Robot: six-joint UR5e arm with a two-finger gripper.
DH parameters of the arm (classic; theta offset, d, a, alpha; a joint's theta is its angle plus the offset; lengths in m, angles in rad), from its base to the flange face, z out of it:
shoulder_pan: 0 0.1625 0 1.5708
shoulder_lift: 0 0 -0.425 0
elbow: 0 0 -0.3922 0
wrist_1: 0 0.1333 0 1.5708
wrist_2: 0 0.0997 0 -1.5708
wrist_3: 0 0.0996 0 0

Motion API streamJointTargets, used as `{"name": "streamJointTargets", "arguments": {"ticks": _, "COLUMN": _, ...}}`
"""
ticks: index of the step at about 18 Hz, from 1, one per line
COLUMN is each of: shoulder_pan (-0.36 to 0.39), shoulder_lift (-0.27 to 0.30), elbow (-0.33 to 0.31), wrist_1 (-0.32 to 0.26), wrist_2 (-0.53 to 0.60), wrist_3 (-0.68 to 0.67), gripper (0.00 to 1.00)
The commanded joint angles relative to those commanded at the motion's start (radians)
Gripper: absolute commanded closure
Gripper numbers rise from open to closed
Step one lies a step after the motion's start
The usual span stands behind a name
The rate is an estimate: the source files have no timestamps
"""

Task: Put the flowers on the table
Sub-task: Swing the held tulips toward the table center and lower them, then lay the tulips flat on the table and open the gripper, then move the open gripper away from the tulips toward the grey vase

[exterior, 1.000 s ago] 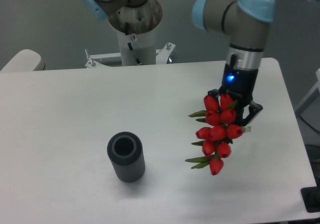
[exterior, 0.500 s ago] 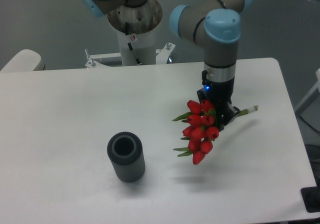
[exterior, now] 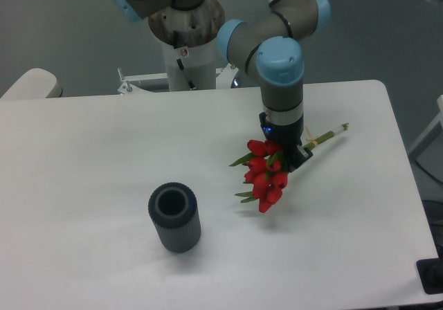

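Observation:
The flowers [exterior: 265, 177] are a bunch of red tulips with green leaves, tilted so the blooms point down-left. Their pale stems [exterior: 327, 135] stick out up-right behind the arm. My gripper [exterior: 287, 154] is shut on the flowers just behind the blooms, holding them low over the right-centre of the white table [exterior: 90, 165]. Whether the blooms touch the tabletop is not clear; a faint shadow lies under them.
A dark grey ribbed cylinder vase [exterior: 174, 217] stands upright on the table, left of the flowers and nearer the front. The robot's base [exterior: 185, 33] rises behind the far edge. The table's right edge is close to the stems' ends.
The arm has swung left and lowered, carrying the flowers from the right side toward the table's middle. The bunch has tilted flatter, and the stems now show behind the gripper.

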Motion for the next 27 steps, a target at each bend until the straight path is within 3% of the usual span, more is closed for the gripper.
{"name": "streamJointTargets", "arguments": {"ticks": 5, "shoulder_pan": -0.005, "shoulder_lift": -0.048, "elbow": -0.002, "wrist_1": 0.003, "wrist_2": 0.0, "wrist_3": 0.003, "gripper": 0.59}}
{"name": "streamJointTargets", "arguments": {"ticks": 10, "shoulder_pan": -0.005, "shoulder_lift": -0.049, "elbow": -0.011, "wrist_1": 0.005, "wrist_2": -0.003, "wrist_3": 0.002, "gripper": 0.53}}
{"name": "streamJointTargets", "arguments": {"ticks": 11, "shoulder_pan": -0.005, "shoulder_lift": -0.049, "elbow": -0.011, "wrist_1": 0.005, "wrist_2": -0.003, "wrist_3": 0.002, "gripper": 0.44}}
{"name": "streamJointTargets", "arguments": {"ticks": 13, "shoulder_pan": -0.003, "shoulder_lift": -0.049, "elbow": -0.006, "wrist_1": 0.014, "wrist_2": -0.005, "wrist_3": 0.003, "gripper": 0.13}}
{"name": "streamJointTargets", "arguments": {"ticks": 15, "shoulder_pan": -0.003, "shoulder_lift": -0.046, "elbow": 0.003, "wrist_1": 0.014, "wrist_2": -0.003, "wrist_3": 0.002, "gripper": 0.02}}
{"name": "streamJointTargets", "arguments": {"ticks": 24, "shoulder_pan": -0.011, "shoulder_lift": -0.017, "elbow": 0.098, "wrist_1": 0.006, "wrist_2": -0.003, "wrist_3": 0.003, "gripper": 0.0}}
{"name": "streamJointTargets", "arguments": {"ticks": 27, "shoulder_pan": -0.028, "shoulder_lift": -0.014, "elbow": 0.172, "wrist_1": -0.029, "wrist_2": -0.002, "wrist_3": -0.014, "gripper": 0.0}}
